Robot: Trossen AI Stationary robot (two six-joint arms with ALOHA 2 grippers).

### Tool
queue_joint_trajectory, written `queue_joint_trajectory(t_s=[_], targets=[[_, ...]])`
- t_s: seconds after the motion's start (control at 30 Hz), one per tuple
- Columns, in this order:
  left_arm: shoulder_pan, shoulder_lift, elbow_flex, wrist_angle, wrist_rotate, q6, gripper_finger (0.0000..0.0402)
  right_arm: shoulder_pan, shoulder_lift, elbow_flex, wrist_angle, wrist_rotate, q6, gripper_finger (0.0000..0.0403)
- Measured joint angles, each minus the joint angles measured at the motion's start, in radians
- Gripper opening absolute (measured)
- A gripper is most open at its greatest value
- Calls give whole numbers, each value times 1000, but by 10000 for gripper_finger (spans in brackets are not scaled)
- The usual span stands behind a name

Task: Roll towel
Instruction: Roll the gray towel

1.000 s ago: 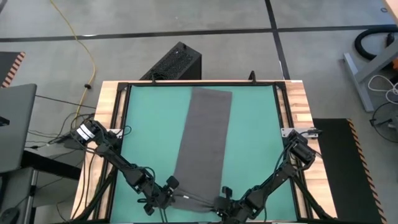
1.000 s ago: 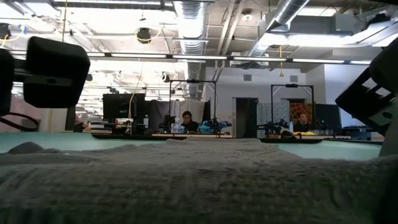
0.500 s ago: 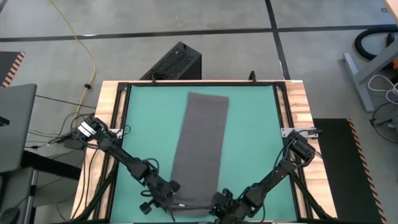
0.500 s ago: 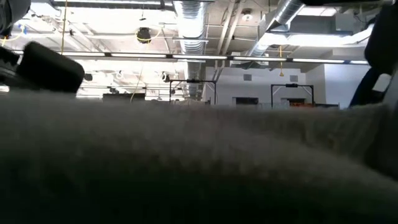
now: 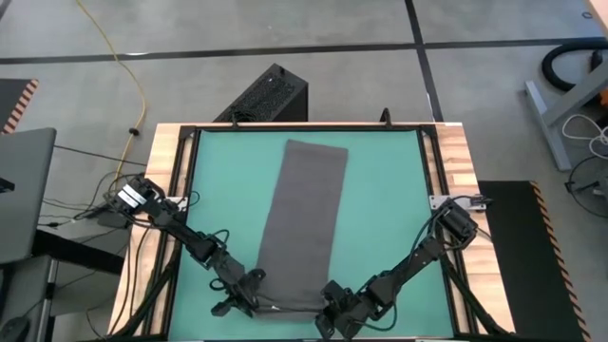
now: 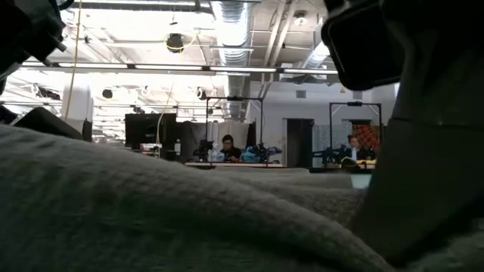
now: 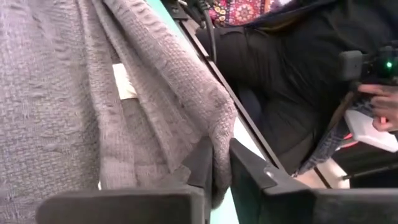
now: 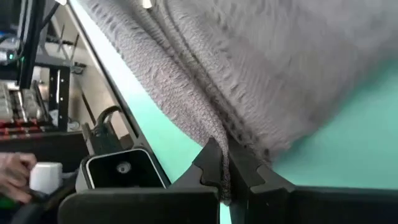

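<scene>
Quick count: one towel (image 5: 302, 223), dark grey, the only cloth on the one green table mat (image 5: 389, 199). One small white tag (image 7: 124, 81) on it. Two arms, so two grippers: left gripper (image 5: 255, 296) and right gripper (image 5: 328, 302), two fingers each. One black box (image 5: 265, 95) on the floor behind the table, one yellow cable (image 5: 122, 57), one laptop (image 5: 21, 195) off to the side. Two people (image 6: 226, 146) sit way back in the room, and one person's hand (image 7: 380, 107) shows up close.
</scene>
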Motion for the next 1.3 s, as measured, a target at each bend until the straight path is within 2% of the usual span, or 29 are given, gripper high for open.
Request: queue_joint_trajectory(t_s=[0.13,0.27,0.33,0.43,0.53,0.67,0.83,0.93,1.07,1.17,1.3], targets=[[-1,-1,-1,-5,26,9,67,-13,-3,1,-30,-22,61,23],[24,-19,-2,-31,132,32,94,-13,-4,2,-41,-22,84,23],[38,-42,-3,-56,189,38,101,-14,-4,2,-42,-22,99,23],[43,-101,-6,-112,192,62,103,-14,-3,1,-37,-22,108,23],[28,-183,-6,-162,131,116,99,-14,-3,0,-26,-22,110,23],[-12,-304,-4,-250,-1,147,93,-14,-2,0,-24,-21,110,23],[-87,-410,25,-275,-242,211,91,-20,-2,0,-25,-20,109,24],[-129,-390,111,-353,-366,252,96,-21,-1,0,-24,-19,106,24],[-138,-305,290,-660,-469,217,116,-23,-1,0,-24,-18,102,24],[-135,-222,422,-833,-503,187,138,-23,-1,0,-25,-17,100,24],[-135,-87,544,-917,-473,163,171,-23,-1,0,-25,-16,92,24]])
